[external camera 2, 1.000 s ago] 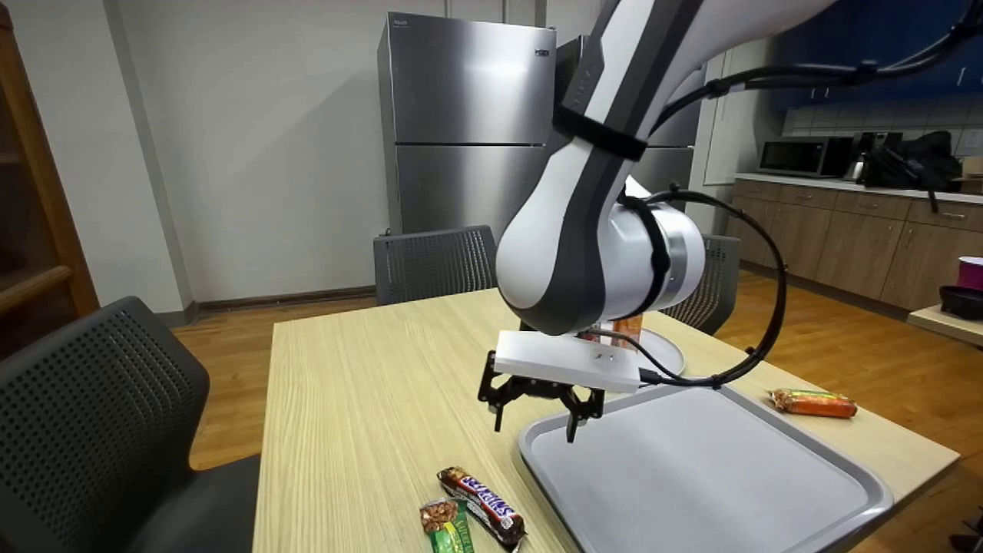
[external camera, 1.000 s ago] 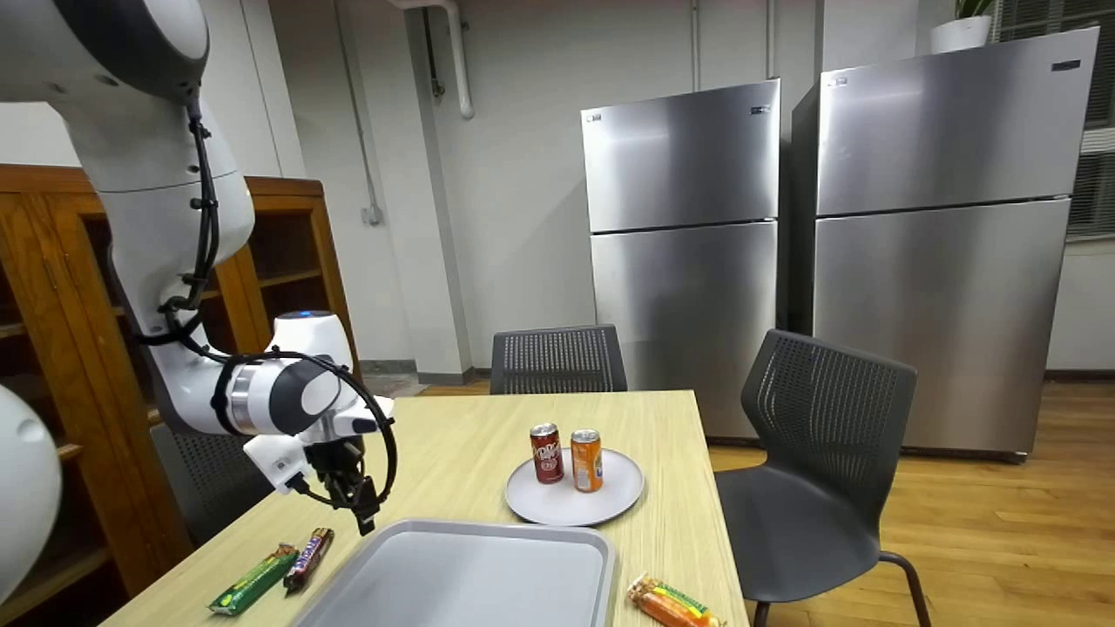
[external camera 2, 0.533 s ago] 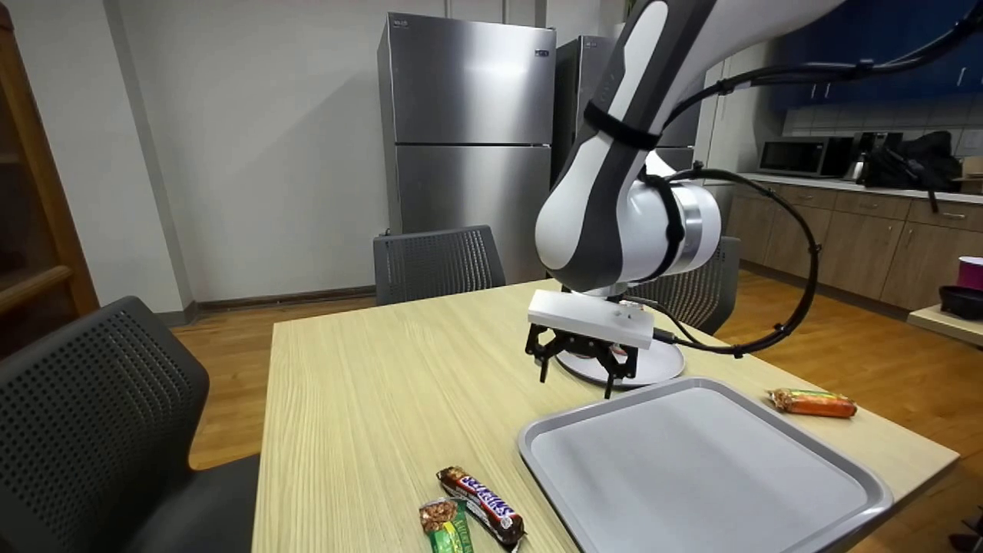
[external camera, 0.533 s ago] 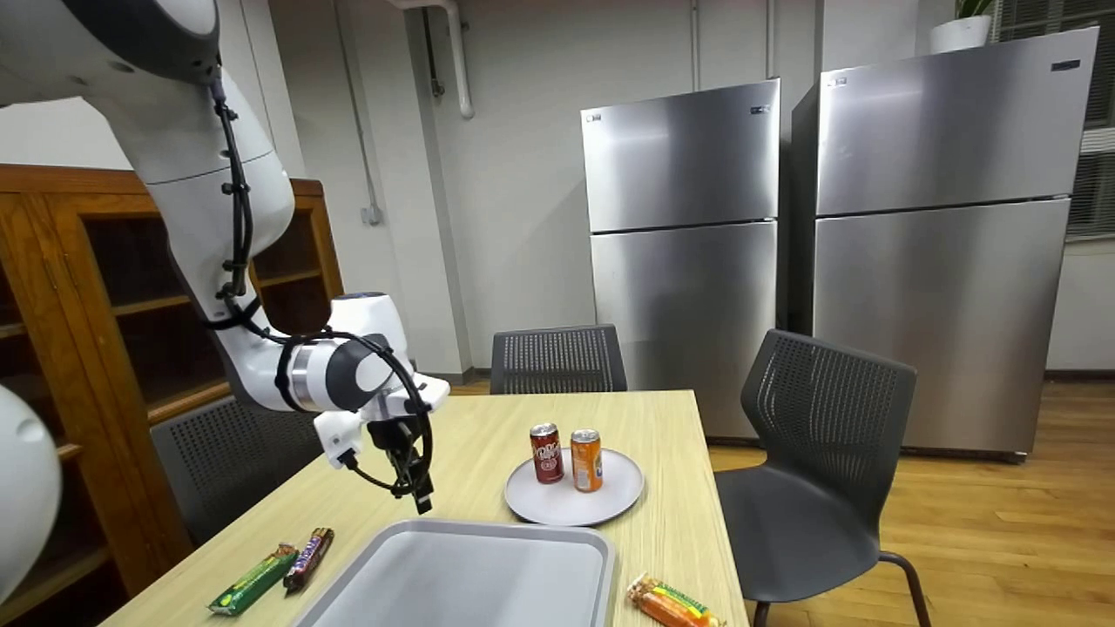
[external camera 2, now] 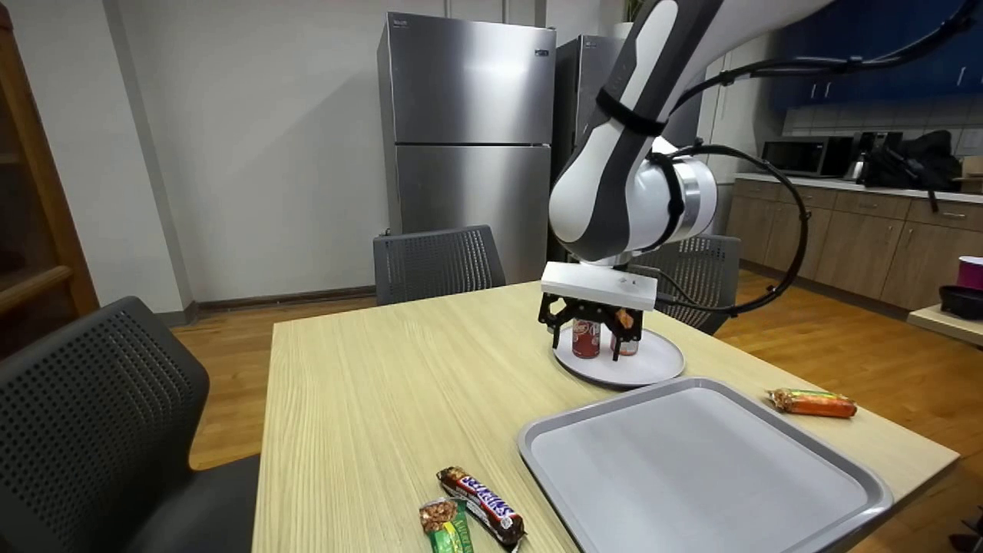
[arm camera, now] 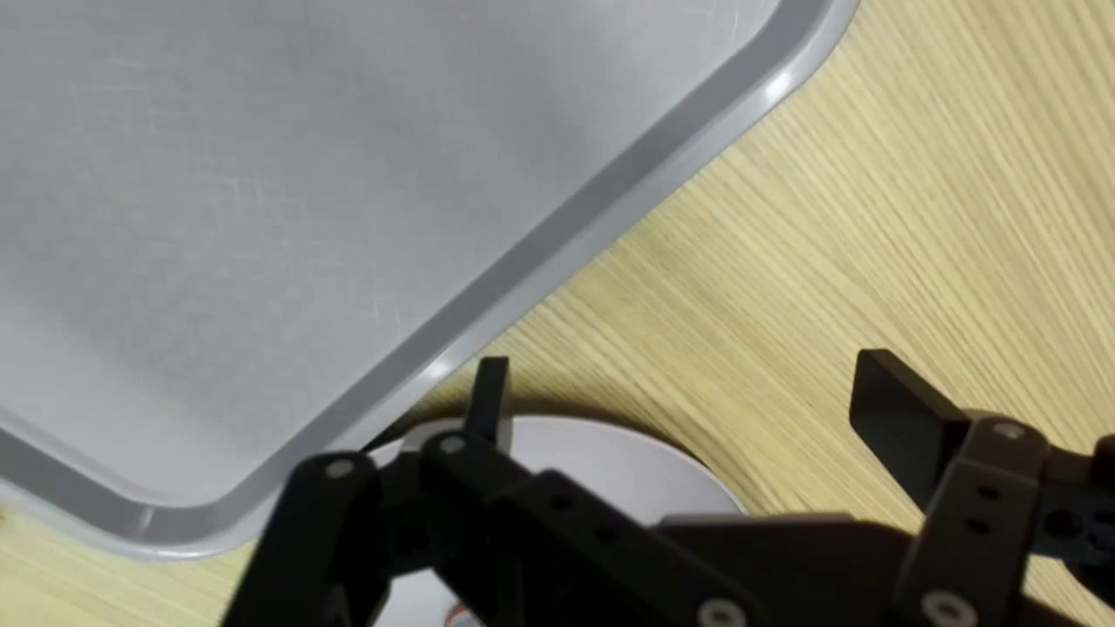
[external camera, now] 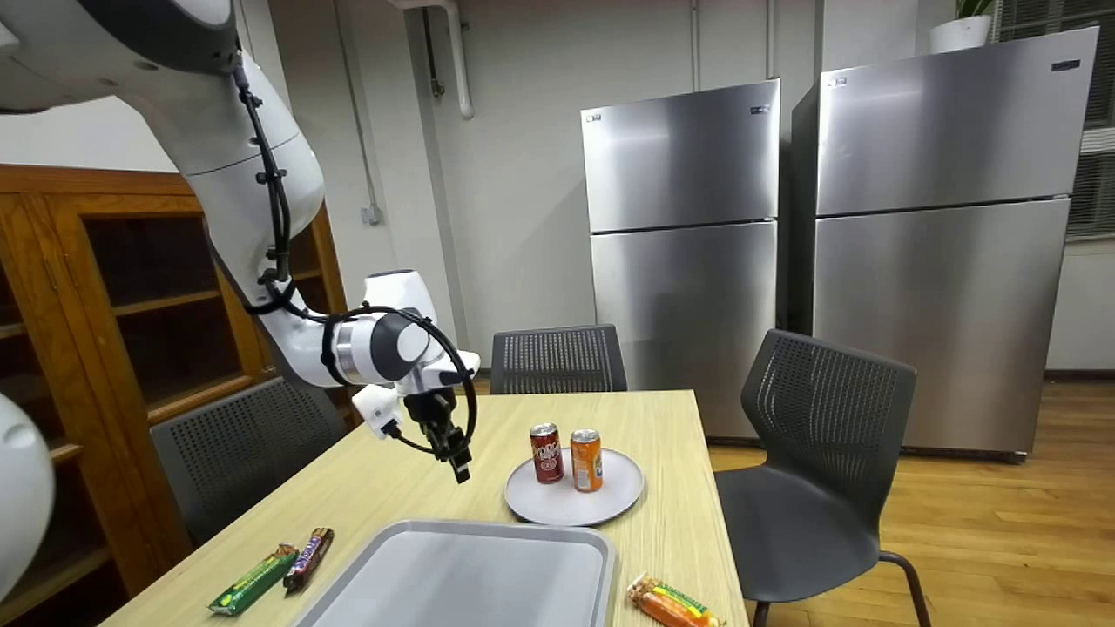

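Tool (external camera 2: pixel 586 352), spread and empty, is hovering right of centre in an exterior view, ideally not jolting the nearby red can (external camera 2: pixel 586 340).

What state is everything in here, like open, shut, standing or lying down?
Claw: open, holding nothing
Plate: face up on the table
Red can: upright on the plate; opened or not, unclear
Orange can: upright on the plate; opened or not, unclear
Tray: face up on the table
Snickers bar: wrapped, lying flat
Green bar: wrapped, lying flat
Orange bar: wrapped, lying flat
Both fridges: doors shut
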Controlling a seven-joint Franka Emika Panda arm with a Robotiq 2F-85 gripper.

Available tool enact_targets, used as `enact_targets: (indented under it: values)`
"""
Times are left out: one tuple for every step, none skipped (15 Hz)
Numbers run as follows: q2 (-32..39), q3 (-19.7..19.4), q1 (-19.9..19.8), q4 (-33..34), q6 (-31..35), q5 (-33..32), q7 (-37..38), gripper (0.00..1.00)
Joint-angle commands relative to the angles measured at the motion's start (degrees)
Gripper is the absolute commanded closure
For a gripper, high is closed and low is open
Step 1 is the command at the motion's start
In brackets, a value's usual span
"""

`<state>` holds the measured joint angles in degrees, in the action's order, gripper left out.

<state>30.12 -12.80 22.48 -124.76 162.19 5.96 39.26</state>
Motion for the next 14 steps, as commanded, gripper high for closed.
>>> enact_targets:
  values:
    - [2.7,0.4,-2.6,4.8,-1.8,-3.8,-1.5,0.0]
    - [3.6,0.1,-2.9,6.0,-1.8,-4.7,-1.6,0.0]
    - [4.6,0.1,-3.5,7.3,-1.7,-5.2,-2.1,0.0]
    - [5.7,-0.1,-3.9,8.4,-1.1,-5.7,-2.3,0.0]
    - [6.7,0.4,-4.9,9.7,-1.0,-5.7,-3.2,0.0]
    - [7.7,0.4,-5.4,10.9,-0.7,-5.8,-4.0,0.0]
    - [8.8,0.6,-6.2,12.2,-0.5,-5.5,-5.1,0.0]
    - [9.8,0.6,-6.6,13.5,-0.2,-5.4,-6.0,0.0]
    - [10.8,0.6,-7.0,14.6,0.1,-5.3,-6.9,0.0]
    - [11.7,0.9,-7.7,15.9,0.3,-5.0,-8.1,0.0]
    - [12.6,1.1,-8.1,17.1,0.4,-4.8,-9.1,0.0]
    - [13.5,1.2,-8.4,18.3,0.5,-4.7,-10.0,0.0]
    - [14.4,1.3,-8.7,19.4,0.5,-4.6,-10.8,0.0]
    - [15.3,1.3,-8.8,20.7,0.4,-4.4,-11.4,0.0]
